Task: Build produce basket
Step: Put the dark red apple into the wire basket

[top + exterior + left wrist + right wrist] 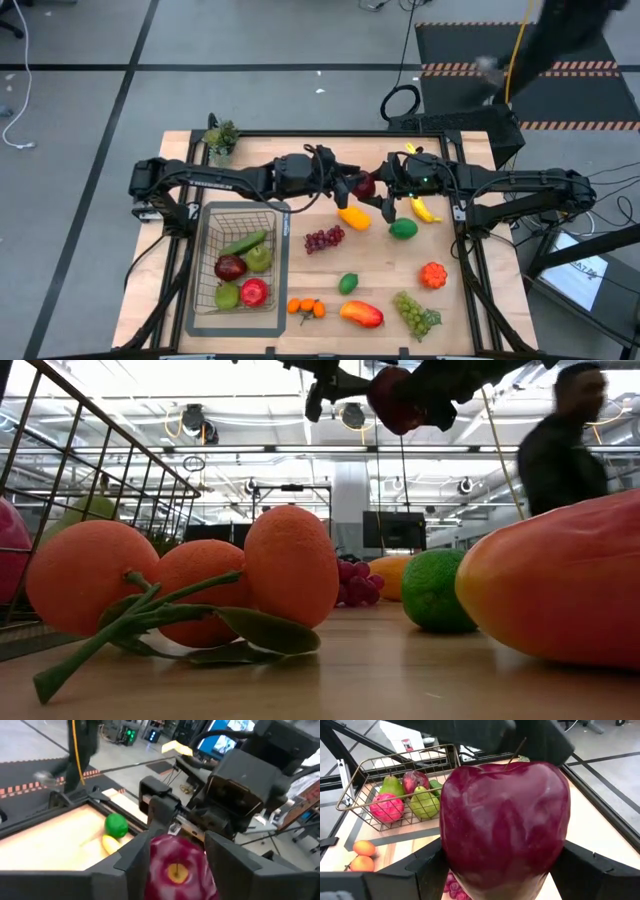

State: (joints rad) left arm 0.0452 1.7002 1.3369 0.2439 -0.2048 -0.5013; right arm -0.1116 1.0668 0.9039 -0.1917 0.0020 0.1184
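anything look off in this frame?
One thing: the dark red apple hangs in mid-air over the table's far side with both grippers on it, the left gripper closing on one side and the right gripper part open on the other, like a handover. The basket sits square; nothing spilled or damaged.

Two dark jointed arms, black cabling; right claw [385, 190] housing boxy (green light).

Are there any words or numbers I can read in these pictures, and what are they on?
Yes: "TROSSEN" on the left arm and "amazon" on the grey mat's edge.
White sheet on the floor beside the table: dark print, too small to read.
White tag behind the basket: red mark, too blurred to read.
Fruit and claws: no writing shows.
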